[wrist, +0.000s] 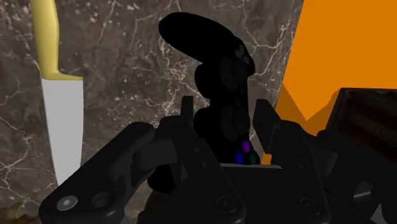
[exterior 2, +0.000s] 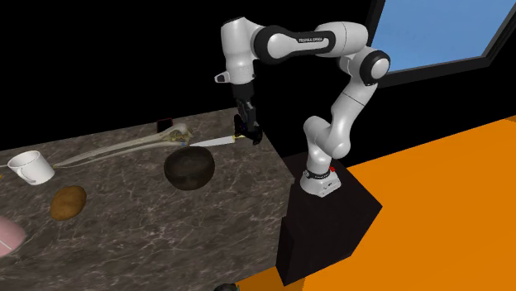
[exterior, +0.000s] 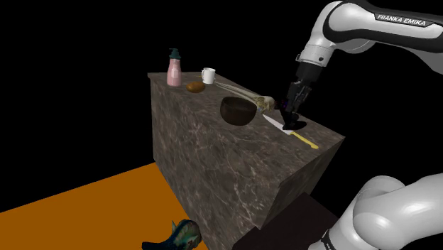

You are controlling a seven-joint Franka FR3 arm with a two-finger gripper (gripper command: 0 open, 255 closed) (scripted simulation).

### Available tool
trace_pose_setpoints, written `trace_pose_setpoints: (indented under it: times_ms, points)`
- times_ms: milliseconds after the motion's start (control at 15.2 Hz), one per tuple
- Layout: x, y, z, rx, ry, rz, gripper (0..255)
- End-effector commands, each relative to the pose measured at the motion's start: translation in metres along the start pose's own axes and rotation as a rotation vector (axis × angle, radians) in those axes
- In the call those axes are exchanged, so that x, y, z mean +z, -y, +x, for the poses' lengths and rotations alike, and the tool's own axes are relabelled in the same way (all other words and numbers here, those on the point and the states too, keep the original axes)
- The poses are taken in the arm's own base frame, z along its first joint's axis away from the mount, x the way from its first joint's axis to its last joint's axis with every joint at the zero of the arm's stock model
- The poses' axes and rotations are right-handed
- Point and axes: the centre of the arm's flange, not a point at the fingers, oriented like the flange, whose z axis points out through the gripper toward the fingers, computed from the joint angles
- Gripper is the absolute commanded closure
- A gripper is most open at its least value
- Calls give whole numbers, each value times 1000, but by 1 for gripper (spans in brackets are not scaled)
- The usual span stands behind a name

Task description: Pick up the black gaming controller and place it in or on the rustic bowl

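Observation:
The black gaming controller [wrist: 213,63] stands on end between my gripper's [wrist: 224,109] two black fingers [wrist: 186,113], which clasp its lower body where small coloured buttons show. In the shoulder view the gripper [exterior: 292,121] hangs just above the counter's near right end with the controller [exterior: 288,113] in it, over a white-bladed knife [exterior: 282,128]. I cannot tell whether the controller clears the surface. The dark round bowl [exterior: 238,111] sits a short way to the shoulder view's left of the gripper. In the second exterior view the bowl [exterior 2: 189,168] lies in front of the gripper [exterior 2: 248,136].
The knife [wrist: 63,121] has a yellow handle [exterior: 307,141] pointing to the marble counter's edge [exterior: 323,145]. A long pale bone-like object [exterior: 248,97], a white mug [exterior: 208,75], a pink bottle [exterior: 174,71] and a brown lump [exterior: 195,87] stand farther along. Orange floor [exterior: 78,199] lies below.

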Motion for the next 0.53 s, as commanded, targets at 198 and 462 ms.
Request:
trace_pose_setpoints:
  times_ms: [198, 462]
  points:
    - [-21, 4, 0, 0, 0, 0, 255]
    - [-22, 11, 52, 0, 0, 0, 255]
